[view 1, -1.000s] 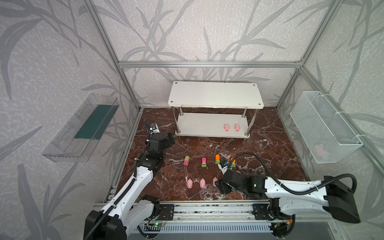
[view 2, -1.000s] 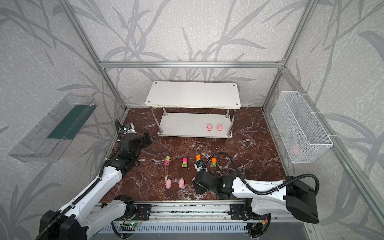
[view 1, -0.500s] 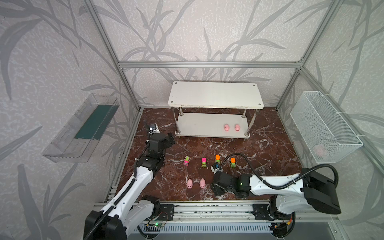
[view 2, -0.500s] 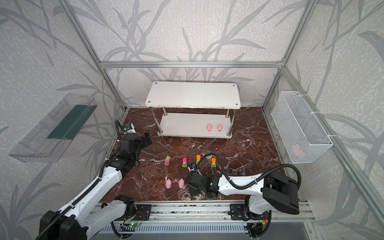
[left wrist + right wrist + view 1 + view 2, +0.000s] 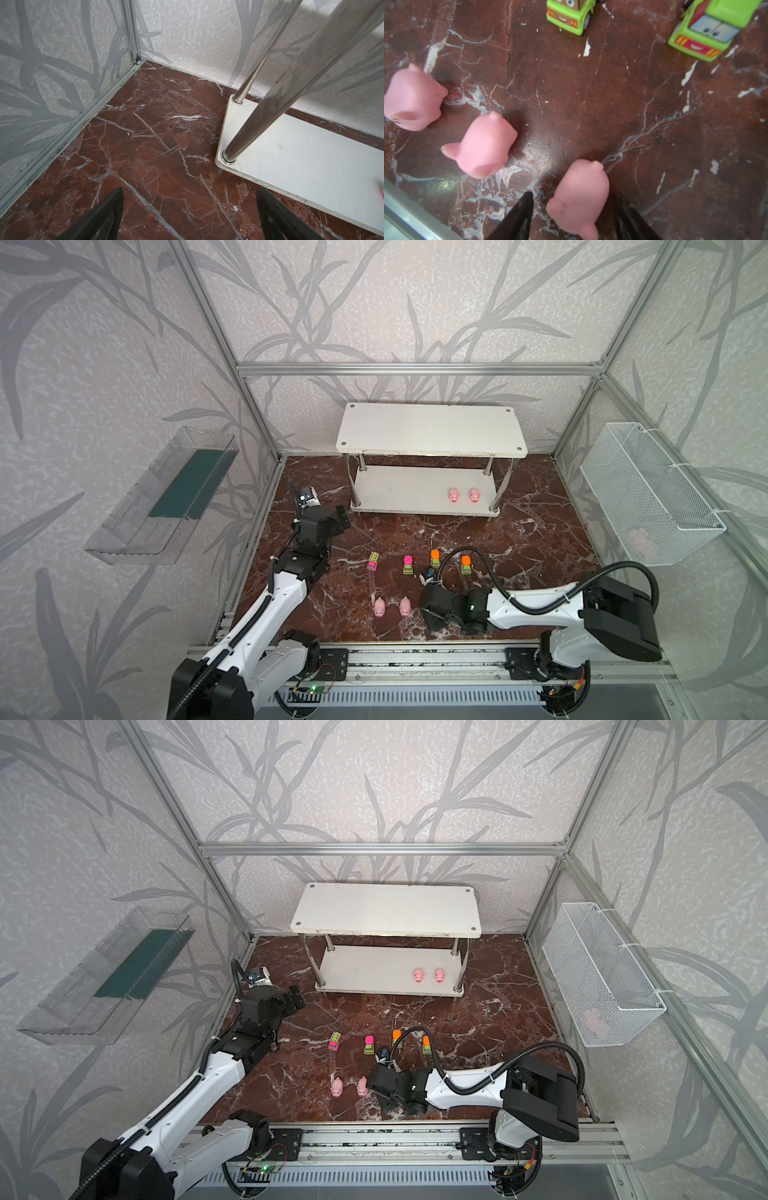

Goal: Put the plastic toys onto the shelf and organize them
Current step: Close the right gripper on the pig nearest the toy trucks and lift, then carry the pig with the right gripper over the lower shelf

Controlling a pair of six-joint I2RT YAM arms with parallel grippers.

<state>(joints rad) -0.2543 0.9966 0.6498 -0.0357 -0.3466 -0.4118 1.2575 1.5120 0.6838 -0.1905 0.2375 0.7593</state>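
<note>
right gripper [image 5: 573, 196] low over the floor [image 5: 654, 124], fingers [image 5: 521, 218] bracketing one pink pig [image 5: 579, 193], sliver of gap on one side, so clamped or not, cannot tell; two more pigs [image 5: 379, 608] just beside it, four toy cars [image 5: 408, 565] in a row just beyond its tips. shelf [image 5: 399, 489] well beyond holds only two pigs [image 5: 453, 495] on its lower board, so seven toys look yet to go. left gripper [image 5: 191, 193] spread wide, empty, hovering near the shelf's corner post [image 5: 270, 116].
</note>
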